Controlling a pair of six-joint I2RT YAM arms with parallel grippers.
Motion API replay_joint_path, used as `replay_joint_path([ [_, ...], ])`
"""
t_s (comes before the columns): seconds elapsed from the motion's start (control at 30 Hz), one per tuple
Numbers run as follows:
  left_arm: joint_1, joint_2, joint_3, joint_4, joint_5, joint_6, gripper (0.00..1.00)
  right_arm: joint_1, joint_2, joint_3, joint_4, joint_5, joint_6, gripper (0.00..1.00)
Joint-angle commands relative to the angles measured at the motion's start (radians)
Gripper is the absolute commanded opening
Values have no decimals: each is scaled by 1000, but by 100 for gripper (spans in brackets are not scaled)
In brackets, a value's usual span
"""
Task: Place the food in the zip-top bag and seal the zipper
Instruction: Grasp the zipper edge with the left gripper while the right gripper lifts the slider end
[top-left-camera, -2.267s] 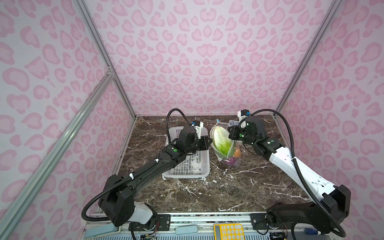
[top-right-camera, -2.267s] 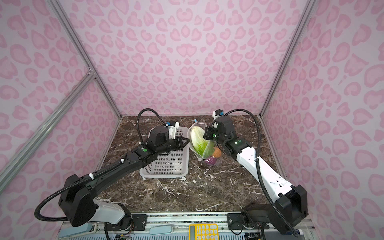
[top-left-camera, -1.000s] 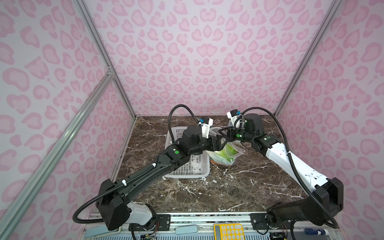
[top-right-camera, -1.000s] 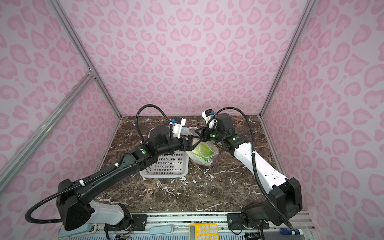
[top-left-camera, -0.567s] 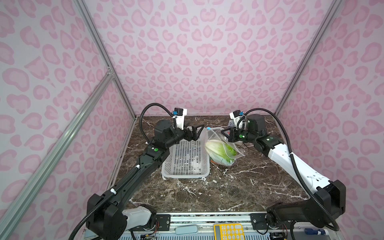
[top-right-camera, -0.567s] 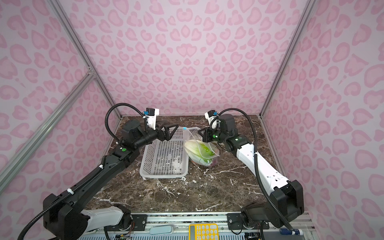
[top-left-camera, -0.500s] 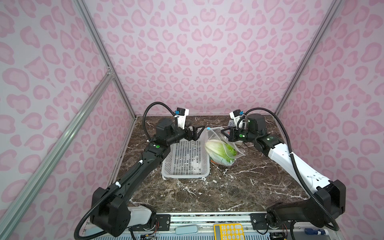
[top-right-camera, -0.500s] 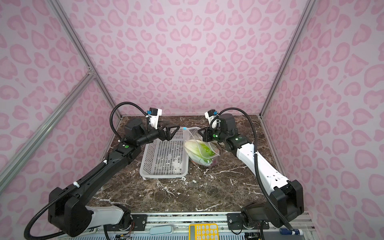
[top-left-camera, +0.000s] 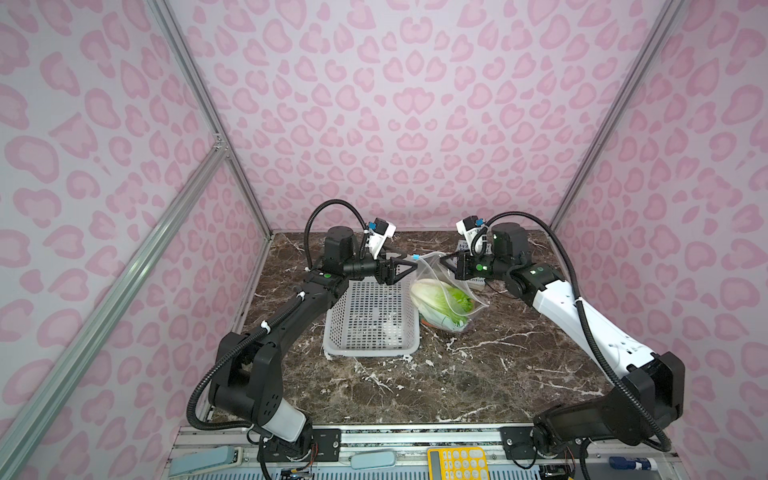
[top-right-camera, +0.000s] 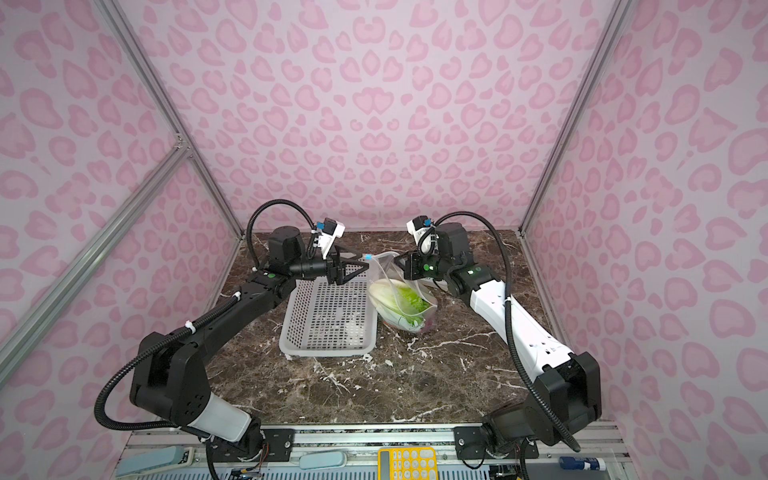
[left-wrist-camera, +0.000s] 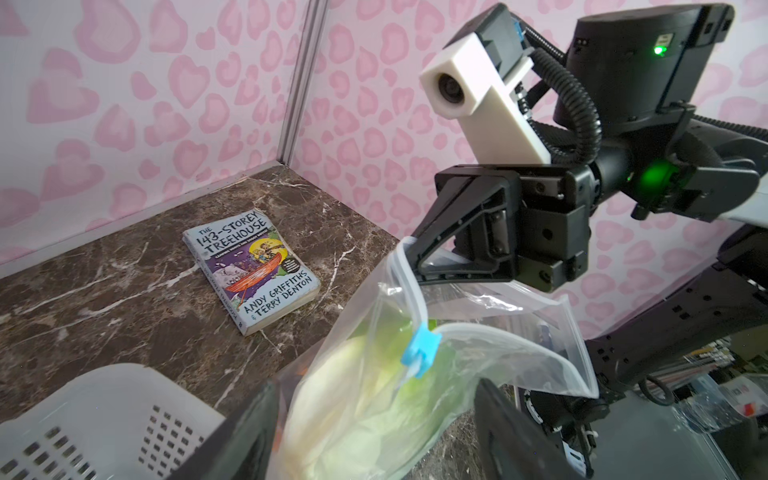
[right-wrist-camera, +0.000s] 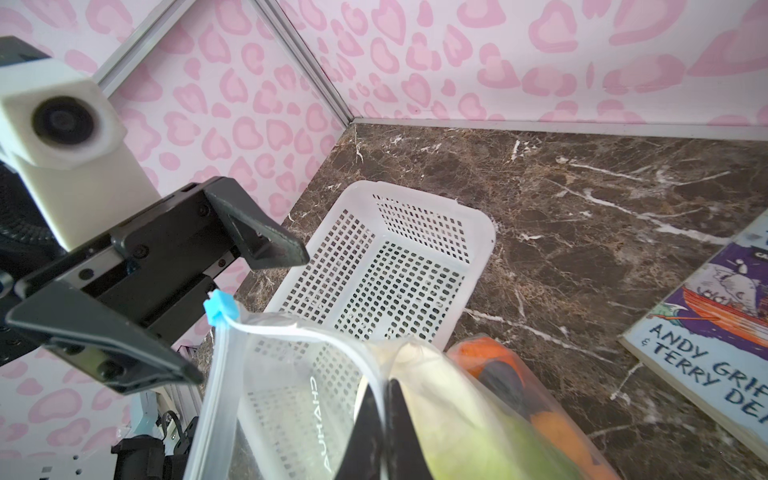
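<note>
Right wrist: crinkly clear zip-top bag (right-wrist-camera: 291, 386), blue slider (right-wrist-camera: 220, 309), perforated white basket (right-wrist-camera: 415, 257)

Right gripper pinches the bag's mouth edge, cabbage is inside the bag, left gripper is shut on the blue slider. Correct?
No: the left gripper is open, jaws apart and clear of the blue slider, as the right wrist view shows. The right gripper does pinch the mouth edge of the bag, with the cabbage inside.

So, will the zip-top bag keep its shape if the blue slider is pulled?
Probably not: the zip-top bag looks crinkled, hanging limp where the right gripper pinches its mouth. The cabbage inside likely anchors its bottom, so the mouth may twist.
</note>
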Motion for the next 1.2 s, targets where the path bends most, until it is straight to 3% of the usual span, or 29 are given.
replay_joint_path([
  [0.0,-6,27,26,22,47,31,70,-2,14,13,-18,-11,-7,0],
  [0.07,-10,47,39,23,53,32,62,-2,17,16,-21,-13,-6,0],
  [0.3,-10,83,86,23,68,24,5,-1,11,23,-42,-7,-17,0],
  [0.4,-11,75,91,21,64,17,4,-2,3,46,-78,4,-39,0],
  [0.57,-17,63,100,11,68,20,4,9,-22,141,-141,14,-114,36],
  [0.67,-23,61,100,-24,67,24,4,36,-10,232,-194,3,-195,44],
  [0.9,-35,66,108,-58,68,40,4,136,111,417,-328,15,-397,48],
  [1.17,-36,63,112,-72,72,48,4,146,210,506,-423,9,-500,38],
])
